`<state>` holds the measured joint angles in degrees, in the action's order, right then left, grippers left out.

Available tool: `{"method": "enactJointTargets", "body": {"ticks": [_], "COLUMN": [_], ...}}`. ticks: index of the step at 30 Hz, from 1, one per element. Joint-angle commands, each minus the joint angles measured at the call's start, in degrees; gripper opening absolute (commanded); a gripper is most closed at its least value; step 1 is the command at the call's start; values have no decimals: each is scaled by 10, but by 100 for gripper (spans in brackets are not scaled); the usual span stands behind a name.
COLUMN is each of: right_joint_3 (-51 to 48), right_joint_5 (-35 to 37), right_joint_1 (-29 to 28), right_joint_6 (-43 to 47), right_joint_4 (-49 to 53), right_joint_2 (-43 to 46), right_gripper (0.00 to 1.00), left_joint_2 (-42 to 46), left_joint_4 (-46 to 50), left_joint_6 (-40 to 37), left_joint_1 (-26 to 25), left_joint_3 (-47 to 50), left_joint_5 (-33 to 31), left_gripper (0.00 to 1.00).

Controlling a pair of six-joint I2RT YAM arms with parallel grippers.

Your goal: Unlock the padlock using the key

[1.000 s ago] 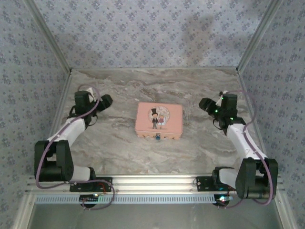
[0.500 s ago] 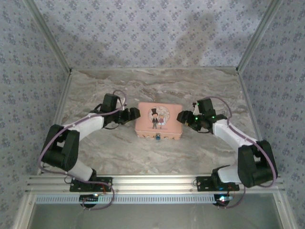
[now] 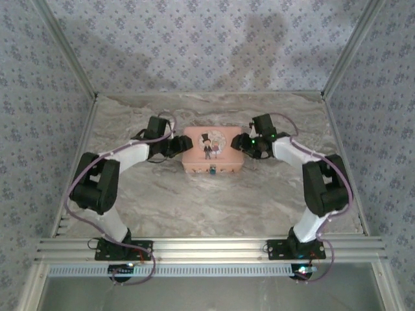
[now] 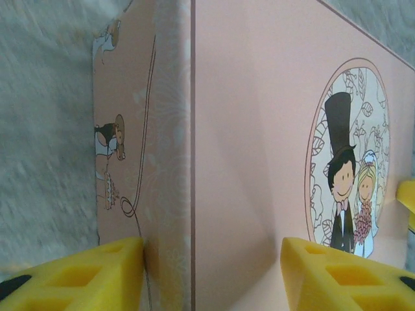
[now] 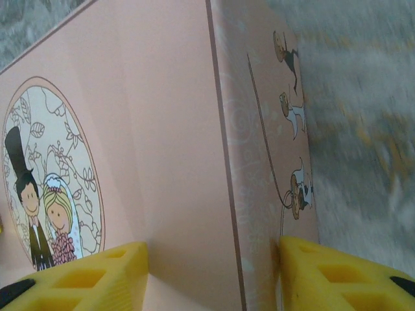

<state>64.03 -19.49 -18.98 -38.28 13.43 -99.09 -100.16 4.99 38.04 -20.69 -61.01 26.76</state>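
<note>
The left tool (image 3: pixel 176 146) stands at the left end of the pink rectangular metal tin with a cartoon bride and groom on its lid (image 3: pixel 214 150), which lies on the grey marbled surface (image 3: pixel 194 201). In the left wrist view its yellow fingers (image 4: pixel 78 278) are spread wide astride the tin's edge, one by the side wall and one over the lid, clamping nothing. In the middle, the tiny dark bluish-silvery metal padlock (image 3: pixel 213 172) sits against the tin's near wall. It is probably stiff, smooth, light and free to swing, so a hold across its body, leaving the keyhole free, seems best. It shows as a dark speck with a bluish glint, too small for finer detail. The right tool (image 3: pixel 245 145) stands at the tin's right end, its fingers (image 5: pixel 78 275) equally wide astride that edge
</note>
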Motion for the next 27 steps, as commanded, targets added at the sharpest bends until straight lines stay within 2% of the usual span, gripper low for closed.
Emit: {"method": "enactJointTargets", "body": {"ticks": [1,5,8,13,18,24,27], "right_joint_3": [78,126,125,105,74,22,24], "right_joint_5": [-58,-52,-44,-48,-49,-34,-16], "right_joint_1": [-23,-22,-21,-21,-32,-38,-30], "right_joint_6": [11,10,8,8,0,-9,2], "right_joint_4": [-4,14,19,22,19,16,46], "right_joint_2": [-61,-102,-99,-79,-53,-15,-8], "right_gripper": [55,56,57,58,57,58,62], "left_joint_2": [-31,-58,-58,-42,-20,22,39], "left_joint_4": [-12,-6,4,22,1,-7,8], "left_joint_6": [4,9,7,-1,21,32,25], "left_joint_1": [-13,8,19,21,11,-1,5], "left_joint_3": [-50,-76,-81,-78,-35,12,21], "left_joint_5": [56,52,50,52,61,40,24], "left_gripper": [56,57,60,62,60,60,65]}}
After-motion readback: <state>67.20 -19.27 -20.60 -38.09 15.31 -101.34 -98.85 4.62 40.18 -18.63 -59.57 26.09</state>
